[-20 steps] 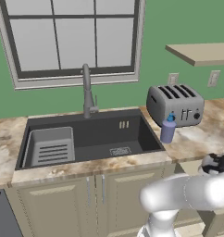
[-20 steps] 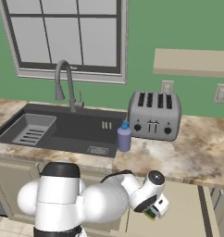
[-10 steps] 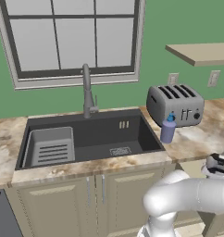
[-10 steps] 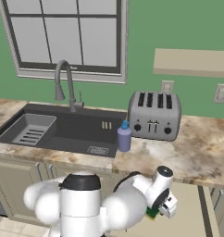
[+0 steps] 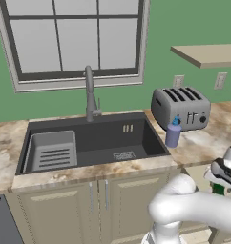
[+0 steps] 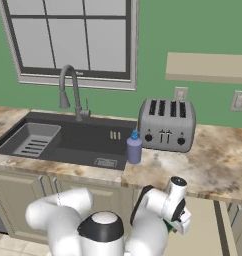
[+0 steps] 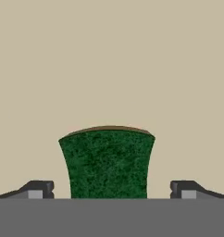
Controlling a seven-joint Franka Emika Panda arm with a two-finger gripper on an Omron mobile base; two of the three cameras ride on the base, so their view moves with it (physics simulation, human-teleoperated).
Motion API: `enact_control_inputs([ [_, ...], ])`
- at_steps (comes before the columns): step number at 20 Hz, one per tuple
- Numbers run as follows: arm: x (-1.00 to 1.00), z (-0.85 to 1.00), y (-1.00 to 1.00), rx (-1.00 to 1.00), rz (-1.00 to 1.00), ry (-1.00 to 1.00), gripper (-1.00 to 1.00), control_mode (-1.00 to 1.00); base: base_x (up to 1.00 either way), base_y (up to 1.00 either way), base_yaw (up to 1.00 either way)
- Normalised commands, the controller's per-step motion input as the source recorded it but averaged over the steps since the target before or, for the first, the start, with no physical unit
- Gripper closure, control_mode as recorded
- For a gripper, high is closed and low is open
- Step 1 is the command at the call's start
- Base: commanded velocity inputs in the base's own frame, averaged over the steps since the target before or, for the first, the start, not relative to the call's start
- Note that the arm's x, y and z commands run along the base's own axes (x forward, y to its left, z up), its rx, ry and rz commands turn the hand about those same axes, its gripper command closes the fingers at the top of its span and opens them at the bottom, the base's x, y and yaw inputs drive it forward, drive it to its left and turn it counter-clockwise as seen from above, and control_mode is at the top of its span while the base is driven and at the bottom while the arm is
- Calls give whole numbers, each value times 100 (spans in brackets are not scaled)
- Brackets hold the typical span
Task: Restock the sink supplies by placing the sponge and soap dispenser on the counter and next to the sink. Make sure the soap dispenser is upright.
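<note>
The gripper (image 7: 109, 192) is open over the sponge (image 7: 107, 162), low and right of the sink (image 5: 93, 138); the counter (image 5: 208, 138) beside the upright soap dispenser (image 5: 173, 132) lies above, to the far left.

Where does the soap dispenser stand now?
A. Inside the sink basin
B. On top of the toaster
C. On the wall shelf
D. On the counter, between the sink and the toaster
D: the soap dispenser stands upright on the counter, between the sink and the toaster.
</note>
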Motion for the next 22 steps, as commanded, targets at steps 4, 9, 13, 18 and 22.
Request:
enact_control_inputs([
  [4, 0, -30, 0, 3, 0, 2, -100, -100, 0, 0, 0],
  [9, 0, -28, 0, 3, 0, 1, -100, -100, 0, 0, 0],
  [13, 0, -31, 0, 5, 0, 0, -100, -100, 0, 0, 0],
  [18, -25, -40, -3, 5, 0, 1, 100, -100, 0, 0, 0],
  [22, -35, -21, -1, 5, 0, 0, 100, -100, 0, 0, 0],
])
